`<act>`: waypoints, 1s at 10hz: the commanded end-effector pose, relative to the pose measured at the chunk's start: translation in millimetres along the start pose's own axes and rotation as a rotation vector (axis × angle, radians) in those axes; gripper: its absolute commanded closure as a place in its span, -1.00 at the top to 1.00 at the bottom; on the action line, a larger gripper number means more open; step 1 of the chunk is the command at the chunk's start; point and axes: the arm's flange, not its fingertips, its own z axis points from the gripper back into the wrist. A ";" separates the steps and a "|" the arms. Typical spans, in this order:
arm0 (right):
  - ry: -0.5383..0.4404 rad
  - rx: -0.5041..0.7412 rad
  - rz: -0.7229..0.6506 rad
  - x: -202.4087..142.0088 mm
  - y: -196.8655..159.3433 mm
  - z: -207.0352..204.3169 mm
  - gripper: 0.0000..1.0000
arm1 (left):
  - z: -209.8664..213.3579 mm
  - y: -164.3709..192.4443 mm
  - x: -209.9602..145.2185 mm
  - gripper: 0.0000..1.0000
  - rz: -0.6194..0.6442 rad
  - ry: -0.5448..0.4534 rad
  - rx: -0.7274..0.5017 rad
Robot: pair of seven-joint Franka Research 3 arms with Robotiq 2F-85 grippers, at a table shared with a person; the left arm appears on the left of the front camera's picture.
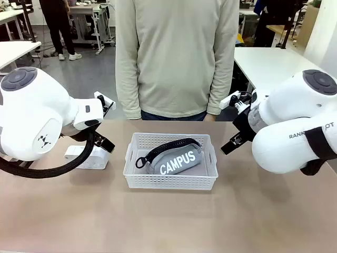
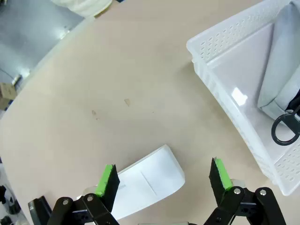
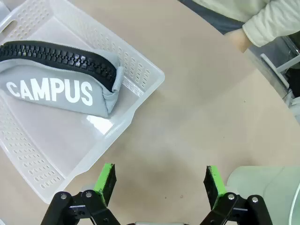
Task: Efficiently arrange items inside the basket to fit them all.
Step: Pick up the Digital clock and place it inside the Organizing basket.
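Front view: shallow white basket point(image 1: 171, 183) at mid-counter point(image 1: 168, 226), just in front of a standing person in a pale long-sleeved top. Inside the basket, one item: grey zip pouch point(image 1: 176, 161) lettered "CAMPUS", lying slantwise across the floor, black zipper uppermost, ring end toward the basket's left wall, other end near the far right corner. Bare basket floor around the pouch on all sides.

Outside the basket, just off its left end: white boxy device point(image 1: 87, 157), flat on the counter, partly covered by the left arm. Left wrist view: left gripper point(image 2: 163, 169) directly over that device point(image 2: 145, 185), jaws spread wide, gripping nothing; contact with the device not clear. Basket wall point(image 2: 220, 89) off to one side, black ring point(image 2: 286, 129) of the pouch visible within.

Right wrist view: right gripper point(image 3: 159, 172) above bare counter just off the basket's right end, jaws wide apart, holding nothing. Pale green cup point(image 3: 267, 187) beside it, outside the basket and farther from it than the gripper. Person's hand point(image 3: 241, 42) at the counter's far edge, well beyond the basket's corner.
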 end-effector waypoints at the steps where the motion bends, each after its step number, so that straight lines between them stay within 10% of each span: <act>1: 0.000 0.000 0.000 0.0 0.0 0.0 1.00 | 0.1 0.0 0.1 1.00 0.000 0.000 0.000; 10: 0.000 0.000 0.000 0.0 0.0 0.0 1.00 | 0.1 0.0 0.1 1.00 0.000 0.000 0.000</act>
